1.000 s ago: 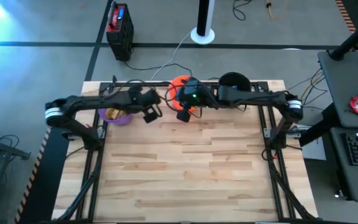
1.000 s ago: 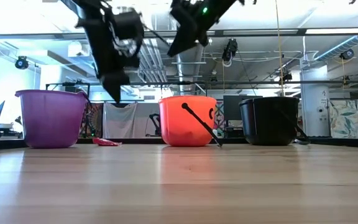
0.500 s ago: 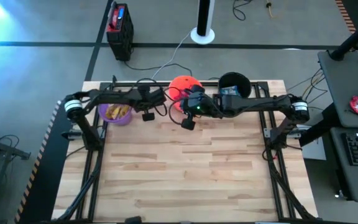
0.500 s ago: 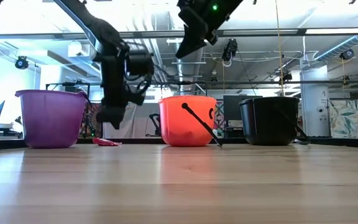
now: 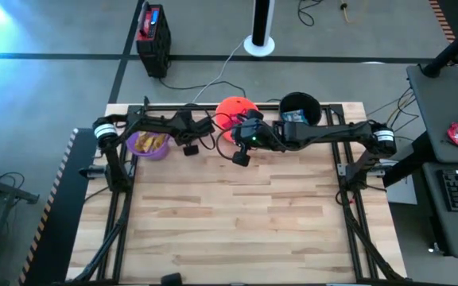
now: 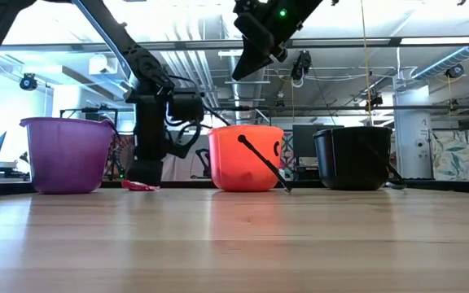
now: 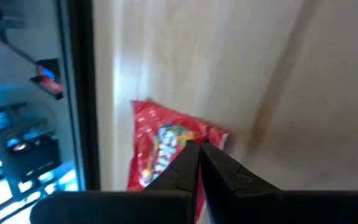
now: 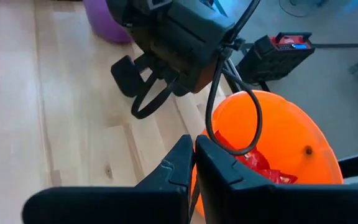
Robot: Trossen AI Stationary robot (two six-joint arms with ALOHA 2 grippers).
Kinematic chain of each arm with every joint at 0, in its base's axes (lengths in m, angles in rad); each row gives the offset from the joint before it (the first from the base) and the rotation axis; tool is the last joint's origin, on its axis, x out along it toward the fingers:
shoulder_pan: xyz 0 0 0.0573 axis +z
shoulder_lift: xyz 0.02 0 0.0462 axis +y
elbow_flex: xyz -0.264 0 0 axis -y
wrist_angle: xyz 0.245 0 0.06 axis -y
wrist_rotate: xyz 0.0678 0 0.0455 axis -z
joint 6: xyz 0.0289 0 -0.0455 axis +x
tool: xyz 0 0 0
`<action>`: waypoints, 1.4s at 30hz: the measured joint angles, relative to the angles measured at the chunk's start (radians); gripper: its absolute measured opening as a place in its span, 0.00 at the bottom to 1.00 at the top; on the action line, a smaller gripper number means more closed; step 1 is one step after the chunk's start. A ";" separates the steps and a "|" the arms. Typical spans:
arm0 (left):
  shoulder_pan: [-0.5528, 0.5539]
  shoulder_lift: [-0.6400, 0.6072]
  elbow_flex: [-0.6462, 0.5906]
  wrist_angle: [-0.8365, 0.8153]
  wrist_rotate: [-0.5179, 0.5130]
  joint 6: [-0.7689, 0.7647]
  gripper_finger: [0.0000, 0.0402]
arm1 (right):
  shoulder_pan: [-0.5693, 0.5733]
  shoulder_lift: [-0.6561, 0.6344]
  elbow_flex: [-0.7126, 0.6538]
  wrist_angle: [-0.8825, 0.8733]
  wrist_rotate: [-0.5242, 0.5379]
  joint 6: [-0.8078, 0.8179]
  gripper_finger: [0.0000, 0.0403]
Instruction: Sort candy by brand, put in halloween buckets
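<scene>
One red candy packet (image 7: 157, 146) lies flat on the table (image 5: 245, 214) between the purple bucket (image 6: 66, 155) and the orange bucket (image 6: 247, 159), close to the table's edge; my left arm hides it in the high view. My left gripper (image 7: 199, 144) is shut and low, its tips over the packet's edge. My right gripper (image 6: 247, 69) is shut and empty, high over the orange bucket's near rim (image 8: 229, 134). The black bucket (image 6: 352, 159) stands at the right. My left gripper comes slanting down onto the red packet's one end (image 7: 185, 140) with shut fingers. Whether the tips touch the wrapper or hover just above it, I cannot tell. The packet lies flat on the wood.
Yellow packets fill the purple bucket (image 5: 151, 143), red ones the orange bucket (image 8: 260, 165), and a blue-and-white one shows in the black bucket (image 5: 293, 117). The orange bucket's black handle (image 6: 263, 163) hangs down its front. Bare wood stretches toward the near edge.
My left gripper has sunk from about the height of the buckets' rims down to the table beside the purple bucket, rolling its wrist as it went, and now stands over the red packet. My right gripper has drawn a little toward the near edge, uncovering the orange bucket.
</scene>
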 joint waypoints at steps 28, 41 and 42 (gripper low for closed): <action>0.007 -0.145 -0.051 -0.001 -0.067 -0.077 0.00 | 0.000 0.000 0.000 -0.001 0.003 -0.002 0.03; 0.015 -0.179 -0.213 0.238 -0.146 -0.008 0.00 | 0.000 0.000 0.000 0.002 0.003 -0.002 0.03; 0.015 -0.179 -0.215 0.250 -0.147 0.005 0.00 | 0.000 0.000 0.000 0.006 0.002 -0.002 0.03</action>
